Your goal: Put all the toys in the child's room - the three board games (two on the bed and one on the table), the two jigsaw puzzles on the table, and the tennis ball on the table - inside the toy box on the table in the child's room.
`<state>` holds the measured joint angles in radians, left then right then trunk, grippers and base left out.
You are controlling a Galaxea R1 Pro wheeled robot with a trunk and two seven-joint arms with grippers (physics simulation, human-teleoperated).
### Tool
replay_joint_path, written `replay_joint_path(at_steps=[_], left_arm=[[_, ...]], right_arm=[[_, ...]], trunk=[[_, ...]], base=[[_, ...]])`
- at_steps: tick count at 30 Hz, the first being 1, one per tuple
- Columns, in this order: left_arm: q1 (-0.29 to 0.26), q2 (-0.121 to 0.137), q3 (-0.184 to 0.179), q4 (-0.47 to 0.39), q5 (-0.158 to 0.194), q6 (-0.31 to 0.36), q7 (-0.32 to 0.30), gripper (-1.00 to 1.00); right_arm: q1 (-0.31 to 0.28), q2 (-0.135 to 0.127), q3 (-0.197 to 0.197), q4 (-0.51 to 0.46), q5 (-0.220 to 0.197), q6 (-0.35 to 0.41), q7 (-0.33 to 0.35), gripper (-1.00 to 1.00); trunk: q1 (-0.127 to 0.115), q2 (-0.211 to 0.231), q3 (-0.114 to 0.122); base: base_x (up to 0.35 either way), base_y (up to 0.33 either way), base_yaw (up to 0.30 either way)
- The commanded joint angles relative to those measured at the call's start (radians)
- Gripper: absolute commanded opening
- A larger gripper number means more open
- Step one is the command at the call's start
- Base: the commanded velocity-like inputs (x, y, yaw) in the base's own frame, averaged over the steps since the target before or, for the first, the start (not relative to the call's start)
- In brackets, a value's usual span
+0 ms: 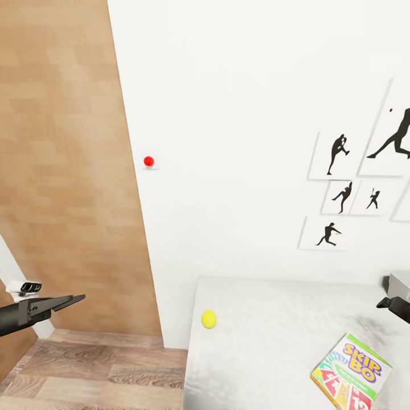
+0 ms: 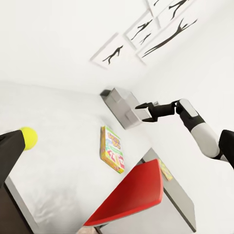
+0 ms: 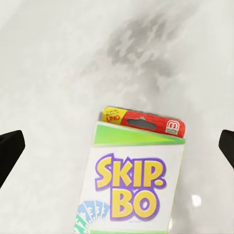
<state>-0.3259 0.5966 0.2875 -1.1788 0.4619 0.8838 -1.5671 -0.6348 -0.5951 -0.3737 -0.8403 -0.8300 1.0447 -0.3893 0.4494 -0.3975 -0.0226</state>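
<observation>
Lying flat: Skip-Bo box [image 3: 136, 170], red end toward wall | right hand [image 3: 117, 146] wide open, empty

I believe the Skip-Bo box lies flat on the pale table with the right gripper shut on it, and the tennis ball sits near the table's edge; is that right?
Not quite. The right gripper is open above the Skip-Bo box, its fingertips spread apart and not touching it, as the right wrist view shows. The box does lie flat on the table, and the tennis ball does sit near its edge.
</observation>
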Motion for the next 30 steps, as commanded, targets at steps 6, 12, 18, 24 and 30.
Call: replay_joint_path(at_steps=[6,12,18,24,30], left_arm=[[-0.001,0.000,-0.001,0.000,0.000,0.010,-0.004,1.00],[-0.001,0.000,-0.001,0.000,0.000,0.010,-0.004,1.00],[-0.001,0.000,-0.001,0.000,0.000,0.010,-0.004,1.00],[-0.001,0.000,-0.001,0.000,0.000,0.009,-0.004,1.00],[-0.001,0.000,-0.001,0.000,0.000,0.009,-0.004,1.00]], right_arm=[[-0.007,0.001,-0.001,0.000,-0.010,0.003,-0.010,1.00],[-0.031,0.007,0.032,0.000,-0.010,0.003,-0.010,1.00],[-0.082,0.008,0.108,0.023,-0.011,0.003,-0.010,1.00],[-0.150,0.014,0.140,0.086,-0.011,0.003,-0.010,1.00],[-0.200,0.015,0.175,0.165,-0.010,0.003,-0.011,1.00]], trunk=[[0.001,-0.002,-0.012],[0.001,-0.002,-0.022],[0.001,-0.002,-0.032],[0.001,-0.002,-0.042],[0.001,-0.002,-0.052]], base=[[0.000,-0.007,0.000],[0.000,-0.001,0.000],[0.000,0.000,0.000],[0.000,0.000,0.000],[0.000,0.000,0.000]])
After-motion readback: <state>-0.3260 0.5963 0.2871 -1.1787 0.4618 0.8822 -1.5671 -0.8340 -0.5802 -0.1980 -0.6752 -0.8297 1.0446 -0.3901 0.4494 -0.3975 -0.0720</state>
